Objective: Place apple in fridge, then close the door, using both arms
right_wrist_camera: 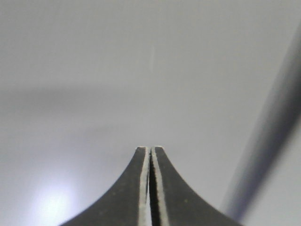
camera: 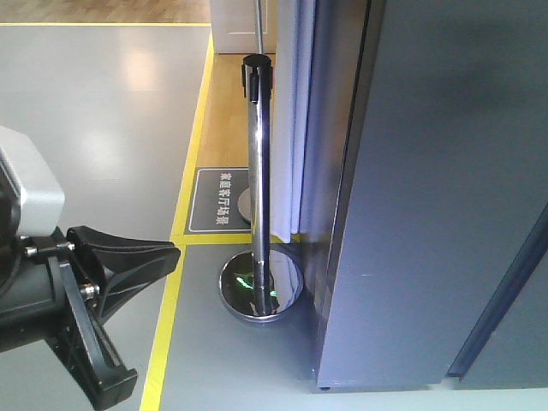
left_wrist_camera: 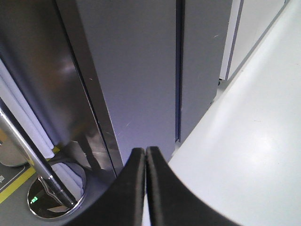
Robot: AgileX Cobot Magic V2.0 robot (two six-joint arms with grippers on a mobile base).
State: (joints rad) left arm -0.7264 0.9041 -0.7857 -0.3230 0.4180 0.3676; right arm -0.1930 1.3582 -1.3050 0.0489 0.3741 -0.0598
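Fridge (camera: 437,197) fills the right half of the front view, dark grey, standing on the pale floor (camera: 94,94); its door (left_wrist_camera: 136,80) sits flush with the body, only a thin dark seam between the panels in the left wrist view. Apple not visible in any view, so its place relative to either set of fingers cannot be told. Yellow floor line (camera: 184,223) runs from far to near at left of the fridge, with a wooden strip beyond it. Chrome post (camera: 257,171) with a black cap stands upright just left of the fridge on a round mirrored base (camera: 261,287); a dark floor sign (camera: 218,199) with white characters lies behind it. Black arm part (camera: 94,317) with a grey housing sits at the near left corner of the front view. Left gripper (left_wrist_camera: 146,149) pressed together, fingers touching, nothing between them, tips aimed at the lower edge of the door and apart from it. Right gripper (right_wrist_camera: 150,148) likewise closed to a hairline gap, nothing held, facing a plain grey surface, blurred.
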